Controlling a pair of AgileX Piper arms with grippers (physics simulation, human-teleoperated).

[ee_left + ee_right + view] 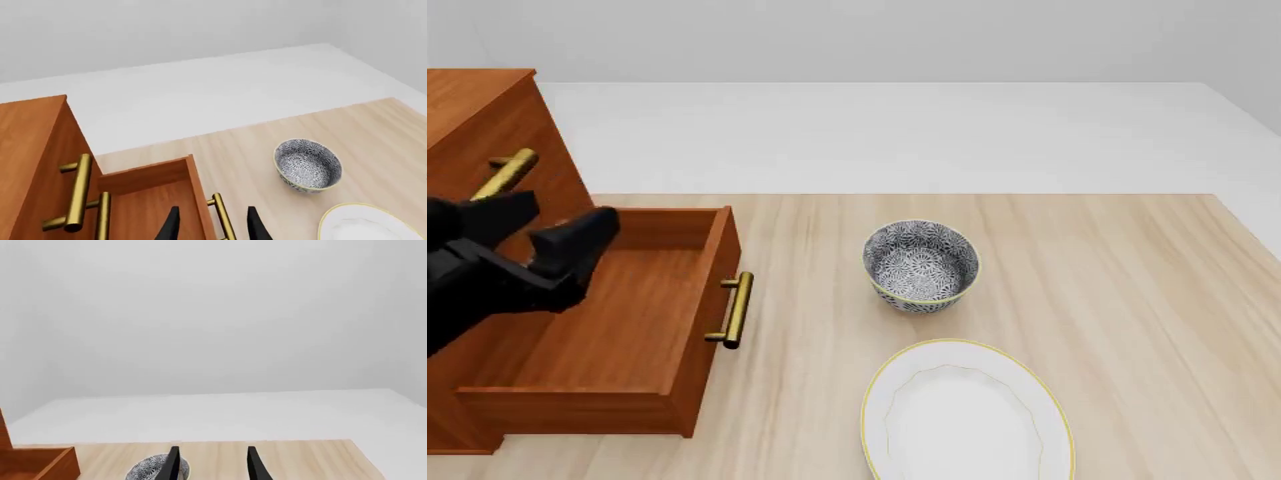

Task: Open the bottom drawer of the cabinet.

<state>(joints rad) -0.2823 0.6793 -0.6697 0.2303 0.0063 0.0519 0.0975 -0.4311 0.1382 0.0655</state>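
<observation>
The reddish-brown cabinet [481, 120] stands at the table's left. Its bottom drawer [627, 330] is pulled far out, an open tray with nothing in it, its brass bar handle [734, 310] facing right. My left gripper [574, 210] hovers over the drawer's back part, open and holding nothing. In the left wrist view the gripper [213, 231] has its fingers apart, and the drawer's handle [223, 220] shows below, between them, untouched. My right gripper [212, 467] is open with nothing in it; it is outside the front view. The drawer's corner [40, 462] shows in the right wrist view.
A blue-patterned bowl [921, 265] stands right of the drawer, with a white gold-rimmed plate [968, 420] nearer the front edge. The upper drawers' brass handles [77, 192] stick out above the open tray. The bowl [150, 471] also shows in the right wrist view.
</observation>
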